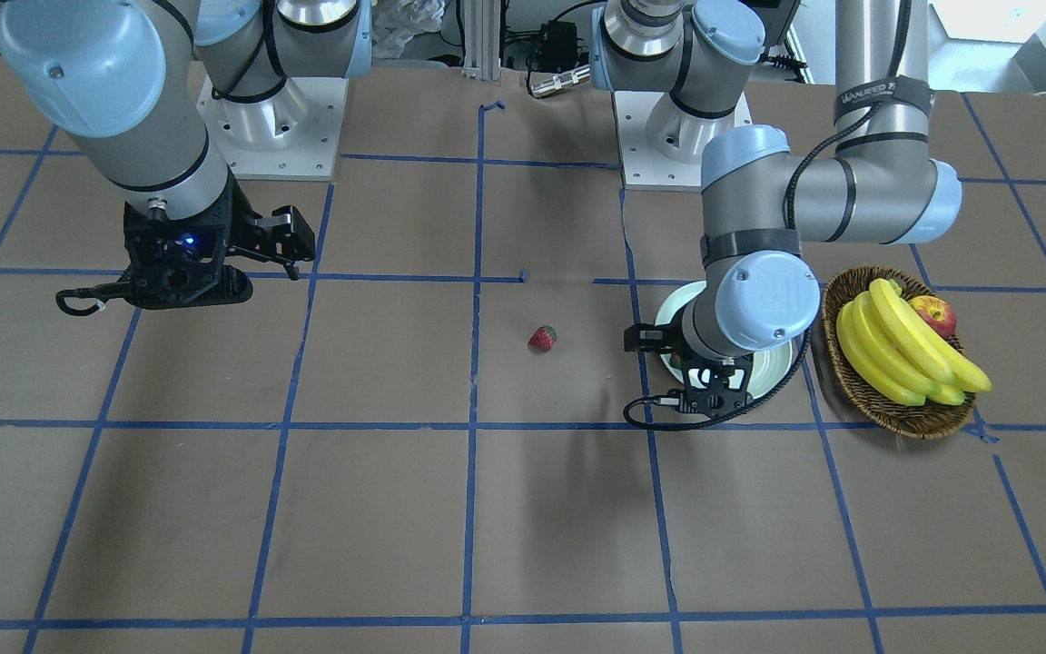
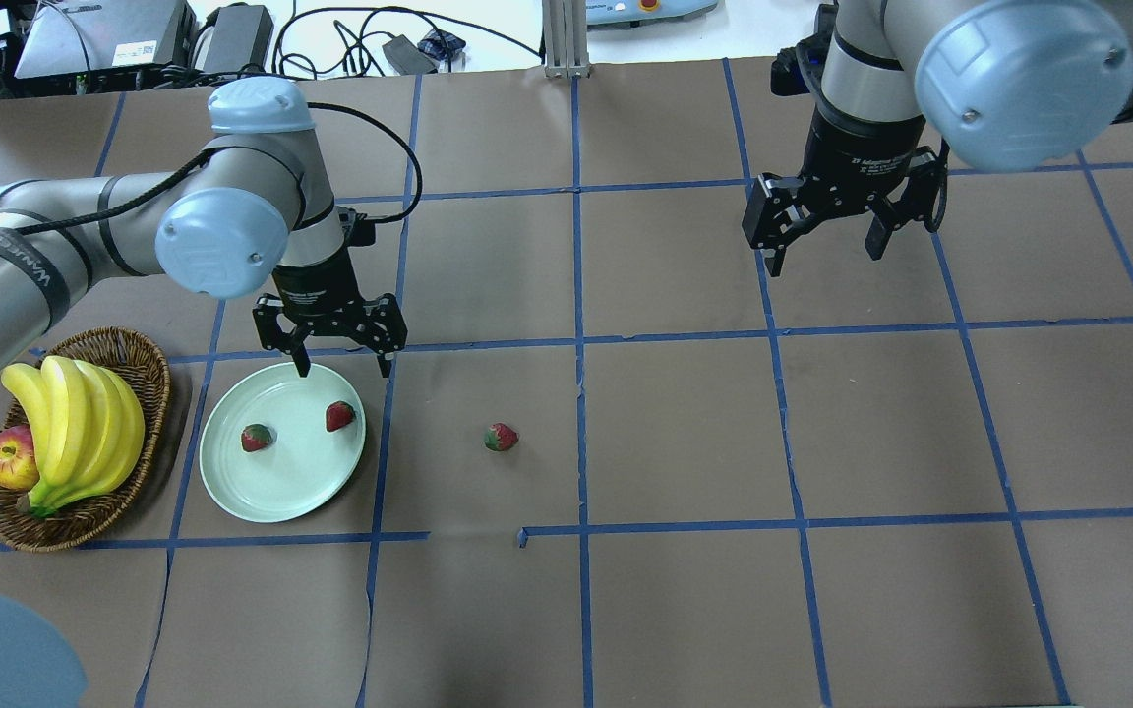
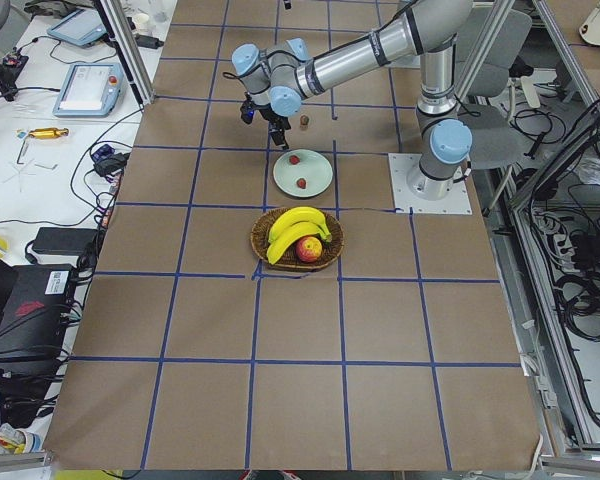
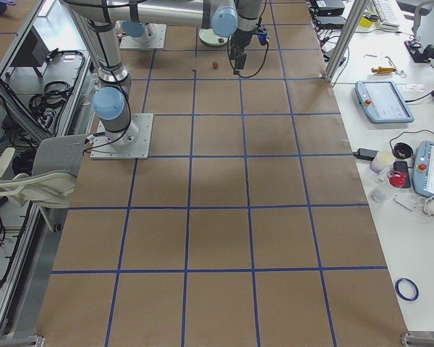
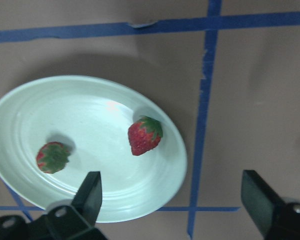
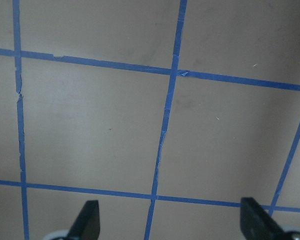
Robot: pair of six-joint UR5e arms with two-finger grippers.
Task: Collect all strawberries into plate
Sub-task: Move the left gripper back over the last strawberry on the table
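Note:
Two strawberries (image 2: 256, 438) (image 2: 339, 416) lie on the pale green plate (image 2: 281, 487); the left wrist view shows them too, one near the middle (image 5: 145, 135) and one further left (image 5: 53, 156). A third strawberry (image 2: 501, 437) lies on the brown table to the plate's right, also seen from the front (image 1: 542, 339). My left gripper (image 2: 343, 370) hovers open over the plate's far edge, with nothing between its fingers (image 5: 92, 192). My right gripper (image 2: 825, 258) hangs open and empty over bare table far to the right, well away from the strawberries.
A wicker basket (image 2: 151, 366) with bananas (image 2: 75, 423) and an apple (image 2: 8, 458) stands just left of the plate. Blue tape lines grid the brown tabletop. Cables and devices lie beyond the table's far edge.

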